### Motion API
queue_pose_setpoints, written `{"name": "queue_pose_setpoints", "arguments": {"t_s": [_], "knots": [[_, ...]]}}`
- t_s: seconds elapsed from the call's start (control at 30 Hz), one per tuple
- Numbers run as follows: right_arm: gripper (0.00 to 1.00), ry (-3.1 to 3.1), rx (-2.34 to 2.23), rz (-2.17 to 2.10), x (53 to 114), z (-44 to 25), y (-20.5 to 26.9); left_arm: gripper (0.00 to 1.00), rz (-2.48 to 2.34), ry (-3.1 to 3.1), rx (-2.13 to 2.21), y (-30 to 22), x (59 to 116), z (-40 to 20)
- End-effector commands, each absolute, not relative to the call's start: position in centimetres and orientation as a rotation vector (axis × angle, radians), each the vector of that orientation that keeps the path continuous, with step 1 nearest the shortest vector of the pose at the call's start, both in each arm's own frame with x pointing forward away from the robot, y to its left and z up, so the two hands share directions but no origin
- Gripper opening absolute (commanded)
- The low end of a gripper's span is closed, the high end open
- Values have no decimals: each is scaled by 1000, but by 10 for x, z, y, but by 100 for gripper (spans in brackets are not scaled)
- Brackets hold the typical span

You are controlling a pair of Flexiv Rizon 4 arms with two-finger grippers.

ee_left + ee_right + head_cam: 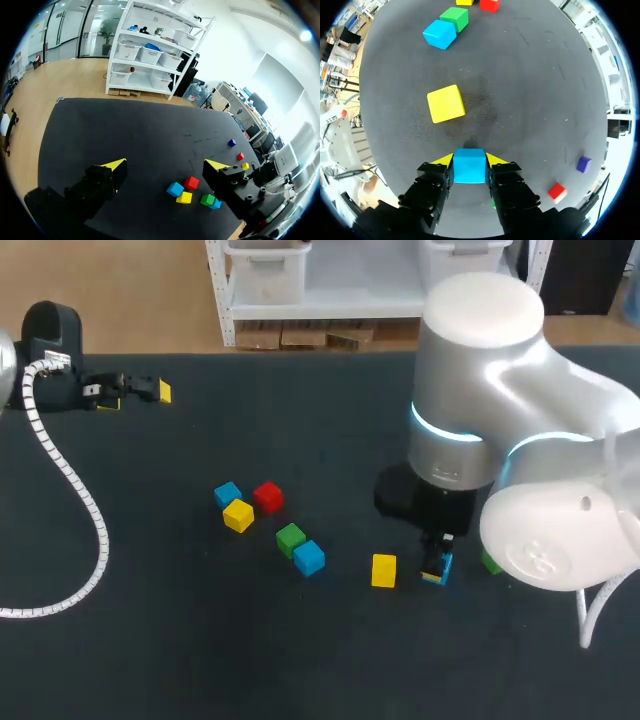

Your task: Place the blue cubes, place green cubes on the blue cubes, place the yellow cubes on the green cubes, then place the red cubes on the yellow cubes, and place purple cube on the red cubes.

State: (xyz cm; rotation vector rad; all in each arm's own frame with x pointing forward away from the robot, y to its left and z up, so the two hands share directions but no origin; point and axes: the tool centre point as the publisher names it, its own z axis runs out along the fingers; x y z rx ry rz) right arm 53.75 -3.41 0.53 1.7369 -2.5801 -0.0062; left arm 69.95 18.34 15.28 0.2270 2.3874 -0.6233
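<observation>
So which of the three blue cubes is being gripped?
The blue cube held in the right gripper, beside the lone yellow cube. The other two lie free: one next to a green cube, one by the red cube.

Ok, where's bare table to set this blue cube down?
Bare mat: the wide near-edge strip in front of the lone yellow cube and green cube; also the far middle behind the red cube. Crowded between those cubes and beside the right pincer.

My right arm [520,440] hides most of one green cube [490,562].
</observation>
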Motion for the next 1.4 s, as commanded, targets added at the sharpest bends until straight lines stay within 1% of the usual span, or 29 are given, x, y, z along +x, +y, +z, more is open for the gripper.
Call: {"name": "queue_pose_setpoints", "arguments": {"t_s": [0.03, 0.27, 0.57, 0.87, 1.17, 1.4], "knots": [[0, -2563, 1795, 25, 542, 20, -40, 100, -633, 2379, 231, 185, 699, 151], [0, -2490, 1961, 1, 580, 39, -45, 100, -633, 2379, 231, 185, 699, 151], [0, -2371, 2114, -99, 621, 35, -40, 100, -633, 2379, 231, 185, 699, 151], [0, -2184, 2263, -65, 637, 26, -24, 100, -633, 2379, 231, 185, 699, 151], [0, -2181, 2245, -83, 640, 14, -20, 100, -633, 2379, 231, 185, 699, 151], [0, -2252, 2173, -72, 650, 7, -24, 100, -633, 2379, 231, 185, 699, 151]]}}
